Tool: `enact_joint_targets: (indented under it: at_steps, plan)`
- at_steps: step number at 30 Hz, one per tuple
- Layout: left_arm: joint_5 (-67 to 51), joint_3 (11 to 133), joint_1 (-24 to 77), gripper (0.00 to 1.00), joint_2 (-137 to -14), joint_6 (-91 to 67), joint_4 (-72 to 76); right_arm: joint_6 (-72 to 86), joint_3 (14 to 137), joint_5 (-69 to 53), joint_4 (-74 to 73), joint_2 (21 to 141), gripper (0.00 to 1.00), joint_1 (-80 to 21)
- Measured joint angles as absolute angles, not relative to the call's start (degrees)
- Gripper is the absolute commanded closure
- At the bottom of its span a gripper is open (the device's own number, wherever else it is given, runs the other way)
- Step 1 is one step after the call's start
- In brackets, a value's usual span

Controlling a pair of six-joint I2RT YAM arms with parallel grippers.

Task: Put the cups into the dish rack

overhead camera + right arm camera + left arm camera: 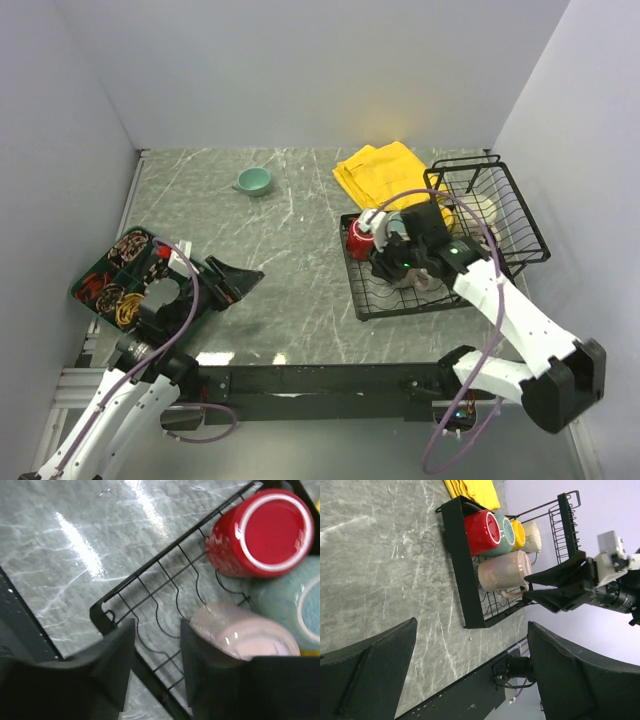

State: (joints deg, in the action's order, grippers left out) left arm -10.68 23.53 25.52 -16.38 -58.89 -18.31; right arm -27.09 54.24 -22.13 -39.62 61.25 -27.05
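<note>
Right tool (157,625), fingers apart, hangs over the dish rack (98,616), one finger beside, maybe touching, the beige-pink mug (240,635) lying inside. Left tool (472,625) is spread wide above the tabletop (380,555).

Red mug (482,526), pink mug (502,571) sideways in black rack (462,570) beside others; teal cup (254,180) upright, well apart.

Pink mug (235,632): lower part behind right gripper (157,627).
Teal mug (280,595): cut by frame's right edge.
Green tray (98,260) contents: too small to tell.
</note>
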Motion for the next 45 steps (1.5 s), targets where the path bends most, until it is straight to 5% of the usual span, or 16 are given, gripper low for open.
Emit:
enact_joint_targets:
  at_steps: [9, 28, 45]
  plan:
    - [-10.55, 23.75, 25.52, 0.04, -16.51, -58.92, -18.41, -23.11, 58.89, -6.46, -35.68, 73.3, 0.76, -33.21]
    - [-10.13, 24.01, 25.52, 0.03, -19.44, -58.87, -18.35, -26.74, 54.33, 11.03, -37.06, 72.86, 0.76, -31.75]
    - [-7.29, 29.93, 25.43, 0.04, -32.21, -57.56, -15.25, -31.4, 53.74, -10.2, -40.84, 65.17, 0.66, -30.33]
